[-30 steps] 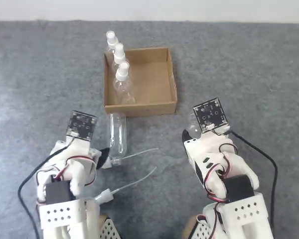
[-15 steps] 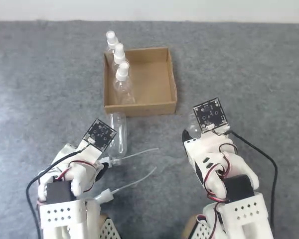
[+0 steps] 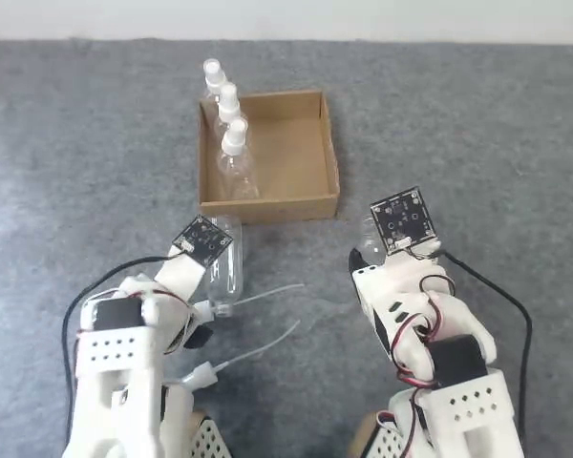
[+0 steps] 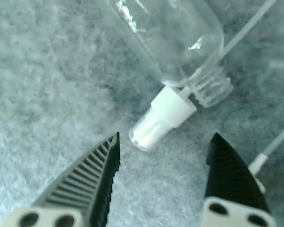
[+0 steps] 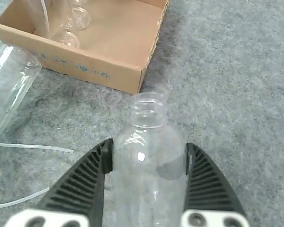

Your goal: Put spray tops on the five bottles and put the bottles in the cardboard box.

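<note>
A clear bottle (image 3: 227, 256) without a top lies on the grey carpet just in front of the cardboard box (image 3: 306, 153). A white spray top (image 4: 162, 118) lies beside its threaded neck (image 4: 211, 87), with its thin tube (image 3: 267, 293) trailing off to the right. My left gripper (image 4: 163, 139) is open, its jaws on either side of that spray top and slightly short of it. My right gripper (image 5: 146, 161) is shut on another clear bottle (image 5: 149, 151), held with its open neck pointing toward the box. A second loose spray top (image 3: 199, 375) lies nearer the left arm's base.
Three bottles with spray tops (image 3: 231, 138) stand along the left side inside the box; its right half is bare cardboard (image 5: 118, 33). Grey carpet stretches out on both sides of the box and between the arms.
My left arm has come down and turned, bringing its gripper over the spray top by the lying bottle's neck. The right arm and its bottle have not moved.
</note>
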You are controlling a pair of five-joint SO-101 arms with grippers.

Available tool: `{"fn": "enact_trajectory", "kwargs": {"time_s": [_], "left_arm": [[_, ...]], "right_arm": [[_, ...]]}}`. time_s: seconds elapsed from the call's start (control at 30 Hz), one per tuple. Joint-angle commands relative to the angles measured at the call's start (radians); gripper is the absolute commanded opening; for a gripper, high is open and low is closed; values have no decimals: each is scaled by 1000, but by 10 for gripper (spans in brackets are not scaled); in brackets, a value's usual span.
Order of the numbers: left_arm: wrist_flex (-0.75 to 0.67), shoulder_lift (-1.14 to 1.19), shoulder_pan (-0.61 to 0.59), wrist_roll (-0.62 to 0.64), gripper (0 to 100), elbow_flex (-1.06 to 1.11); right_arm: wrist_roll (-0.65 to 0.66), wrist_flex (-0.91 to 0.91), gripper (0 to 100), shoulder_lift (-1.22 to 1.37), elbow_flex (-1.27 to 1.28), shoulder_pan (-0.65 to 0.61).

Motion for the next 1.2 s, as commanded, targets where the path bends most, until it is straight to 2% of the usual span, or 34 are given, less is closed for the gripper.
{"fn": "enact_trajectory", "kwargs": {"time_s": [0.0,0.13,0.27,0.53,0.6,0.7,0.87,0.97,1.17], "left_arm": [[-100,75,-8,-6,272,-50],[-186,133,-52,-9,272,-50],[-239,233,-109,-71,272,-56],[-350,453,-295,-72,272,-191],[-354,509,-305,-64,272,-225],[-358,582,-304,28,272,-275],[-328,647,-302,101,272,-348],[-245,654,-302,114,272,-383],[-69,663,-264,224,272,-461]], "right_arm": [[-9,-24,101,-15,-8,12],[-9,-24,101,-15,-8,12],[-9,-22,101,-15,-8,12],[-9,-22,101,-15,-8,12],[-9,-22,101,-15,-8,12],[-9,-22,101,-15,-8,12],[-9,-22,101,-15,-8,12],[-9,-25,101,-15,-2,10],[-8,-35,101,-15,2,8]]}}
